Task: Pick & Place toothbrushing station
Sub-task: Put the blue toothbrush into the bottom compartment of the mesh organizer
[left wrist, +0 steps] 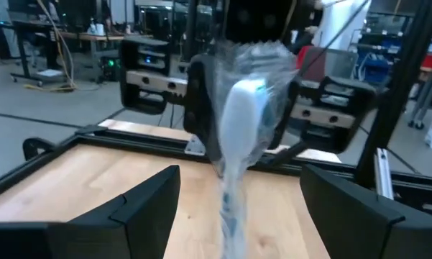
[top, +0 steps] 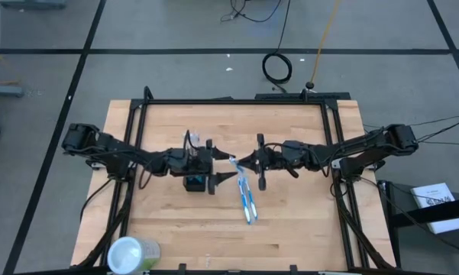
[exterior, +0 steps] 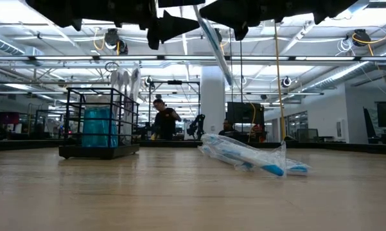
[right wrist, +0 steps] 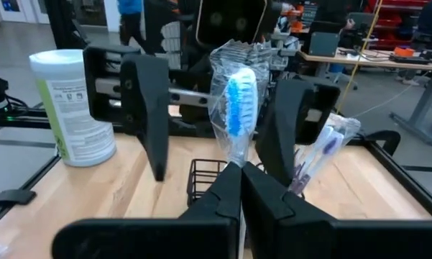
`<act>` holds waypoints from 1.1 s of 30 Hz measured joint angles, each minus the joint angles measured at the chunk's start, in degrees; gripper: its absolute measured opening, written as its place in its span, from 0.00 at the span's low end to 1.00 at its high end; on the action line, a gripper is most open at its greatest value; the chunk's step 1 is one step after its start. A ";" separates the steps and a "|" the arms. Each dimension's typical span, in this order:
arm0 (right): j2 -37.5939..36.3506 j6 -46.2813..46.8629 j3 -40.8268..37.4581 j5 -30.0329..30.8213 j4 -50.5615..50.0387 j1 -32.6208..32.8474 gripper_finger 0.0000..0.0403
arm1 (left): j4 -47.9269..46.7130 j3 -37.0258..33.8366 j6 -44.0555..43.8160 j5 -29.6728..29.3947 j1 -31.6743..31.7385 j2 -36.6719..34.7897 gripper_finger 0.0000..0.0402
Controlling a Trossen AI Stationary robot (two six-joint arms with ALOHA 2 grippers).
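I'm holding a wrapped toothbrush (right wrist: pixel 233 115) upright in my right gripper (top: pixel 237 162), fingers pinching its neck just below the head, high above mid-table. My left gripper (top: pixel 227 177) is facing it with fingers spread — nothing in them. The black mesh holder (top: pixel 193 182) is sitting under the left arm; more wrapped toothbrushes (top: pixel 248 202) are lying beside it on the table (top: pixel 305 229).

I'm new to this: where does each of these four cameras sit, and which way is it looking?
High view: above the table, looking straight down; both arms show, meeting mid-table.
Low view: at tabletop height, looking level past the mesh holder into the room; arms hang in from above.
Left wrist view: on the left arm, past its open fingers.
Right wrist view: on the right arm, past its shut fingers.
Shared: both wrist views show the wrapped toothbrush that the right gripper holds.
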 joint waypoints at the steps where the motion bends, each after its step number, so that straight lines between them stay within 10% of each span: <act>1: 0.00 0.00 0.00 0.00 0.07 0.00 0.00 | 0.28 0.00 -0.03 0.00 0.22 0.09 0.74; 7: 0.00 0.00 0.00 -0.07 0.24 -0.02 0.00 | 0.68 0.00 -0.57 0.00 1.45 0.09 0.64; 20: -0.10 0.00 0.02 0.31 -0.79 0.32 0.00 | 1.55 -0.09 0.83 0.54 1.64 0.68 0.04; 28: -0.64 0.02 0.31 0.42 -3.49 0.33 0.09 | -3.26 -0.11 1.44 0.55 1.42 -4.39 0.03; 33: -3.48 0.03 -0.19 1.03 -11.65 0.35 0.21 | -12.11 0.04 1.51 -9.47 -1.86 -12.61 0.04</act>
